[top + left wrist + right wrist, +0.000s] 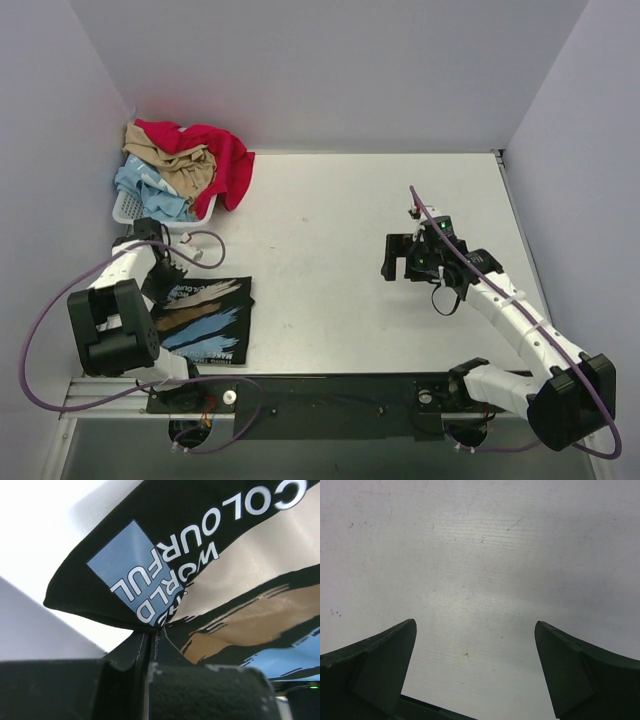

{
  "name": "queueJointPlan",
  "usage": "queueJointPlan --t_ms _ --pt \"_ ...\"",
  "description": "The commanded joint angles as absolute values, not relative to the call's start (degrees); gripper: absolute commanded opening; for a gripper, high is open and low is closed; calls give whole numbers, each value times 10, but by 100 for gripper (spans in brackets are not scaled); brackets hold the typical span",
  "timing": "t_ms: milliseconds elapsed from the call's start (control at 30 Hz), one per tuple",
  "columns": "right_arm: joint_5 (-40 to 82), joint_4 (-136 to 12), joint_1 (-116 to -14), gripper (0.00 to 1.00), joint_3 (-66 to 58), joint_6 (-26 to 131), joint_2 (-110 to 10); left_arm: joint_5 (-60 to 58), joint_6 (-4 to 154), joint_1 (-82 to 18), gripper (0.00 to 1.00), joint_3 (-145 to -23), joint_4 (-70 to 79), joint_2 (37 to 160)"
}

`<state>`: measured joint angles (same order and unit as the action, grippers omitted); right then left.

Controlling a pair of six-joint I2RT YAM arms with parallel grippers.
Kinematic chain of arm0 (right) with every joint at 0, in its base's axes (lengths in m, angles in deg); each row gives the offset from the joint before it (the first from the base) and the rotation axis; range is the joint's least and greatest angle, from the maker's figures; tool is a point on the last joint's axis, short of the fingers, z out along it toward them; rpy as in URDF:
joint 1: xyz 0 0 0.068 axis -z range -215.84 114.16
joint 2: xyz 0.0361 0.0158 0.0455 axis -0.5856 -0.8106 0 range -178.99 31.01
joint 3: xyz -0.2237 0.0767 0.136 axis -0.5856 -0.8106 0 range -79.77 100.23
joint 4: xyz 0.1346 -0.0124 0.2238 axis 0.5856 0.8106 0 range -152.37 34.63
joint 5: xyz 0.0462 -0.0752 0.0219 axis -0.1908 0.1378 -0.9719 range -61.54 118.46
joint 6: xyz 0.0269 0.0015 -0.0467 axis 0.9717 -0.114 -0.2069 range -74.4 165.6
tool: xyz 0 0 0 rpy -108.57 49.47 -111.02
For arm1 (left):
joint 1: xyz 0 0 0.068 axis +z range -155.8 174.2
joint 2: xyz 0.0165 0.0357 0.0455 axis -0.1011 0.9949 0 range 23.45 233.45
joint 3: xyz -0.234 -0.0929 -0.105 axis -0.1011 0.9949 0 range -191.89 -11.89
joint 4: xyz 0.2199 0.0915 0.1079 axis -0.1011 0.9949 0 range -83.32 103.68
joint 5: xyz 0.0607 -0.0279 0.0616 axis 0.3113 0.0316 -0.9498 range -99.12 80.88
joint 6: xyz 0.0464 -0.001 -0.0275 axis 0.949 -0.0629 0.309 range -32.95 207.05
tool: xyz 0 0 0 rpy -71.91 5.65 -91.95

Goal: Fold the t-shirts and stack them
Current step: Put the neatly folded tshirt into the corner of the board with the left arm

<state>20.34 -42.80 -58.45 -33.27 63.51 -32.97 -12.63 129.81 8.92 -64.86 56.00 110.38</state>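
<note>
1. The left tool (148, 641) fills the bottom of its wrist view. Its fingers are pressed together on a raised fold of the black t-shirt (165, 510), just under the blue patch of printed lettering.
2. In the top view the black t-shirt (205, 320) lies folded into a rough rectangle at about 8 o'clock on the tabletop (350, 200), print side up. The left tool (160, 280) grips its 10 o'clock corner.
3. The red t-shirt (225, 160), tan t-shirt (180, 160) and pale blue t-shirt (150, 190) are heaped in the white lattice basket (125, 210) at 10 o'clock, with the red one spilling over its rim.
4. Risks, as I judge them:
   - The pinch sits right at the cloth's edge, so a quick pull may let it slip out.
   - I cannot tell how many layers are caught. If it is only the top one, lifting may open the fold.
   - The other tool is well apart from the shirt, so nothing steadies the far side, and the cloth may drag or bunch.
5. The left arm (110, 320) is folded tight near its base, its wrist reaching toward 12 o'clock.
6. The right arm (510, 310) stretches from 5 o'clock toward the centre. The right tool (475, 624) points down over bare tabletop with its fingers spread wide and holds nothing.
</note>
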Motion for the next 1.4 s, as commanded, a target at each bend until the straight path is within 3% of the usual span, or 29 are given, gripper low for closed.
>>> queueJointPlan --t_ms 0,200,367,433,500,533,700,900,1033,1233,1367 --pt "239 -394 -588 100 -303 598 -295 -282 1358 85 0 -629 497 1085" --pt "243 -381 -588 100 -302 576 -266 -469 1361 86 0 -629 432 1109" --pt "248 -371 -588 100 -300 560 -244 -526 1357 87 0 -624 403 1128" --pt "249 -366 -588 100 -299 554 -234 -553 1359 87 15 -617 389 1138" --pt "248 -363 -588 100 -299 553 -227 -591 1357 87 57 -613 387 1148" --pt "247 -362 -589 100 -299 553 -222 -617 1359 88 83 -608 383 1151" --pt "239 -358 -590 100 -303 554 -208 -660 1384 85 85 -632 363 1117" --pt "240 -358 -589 100 -312 560 -188 -506 1334 73 81 -699 464 1056" --pt "265 -369 -586 100 -326 554 -176 -172 1235 60 85 -785 545 1007" --pt "316 -451 -561 100 -391 566 -126 68 1165 32 90 -720 409 886" --pt "362 -527 -559 100 -462 562 -85 104 1076 -4 91 -632 270 863"
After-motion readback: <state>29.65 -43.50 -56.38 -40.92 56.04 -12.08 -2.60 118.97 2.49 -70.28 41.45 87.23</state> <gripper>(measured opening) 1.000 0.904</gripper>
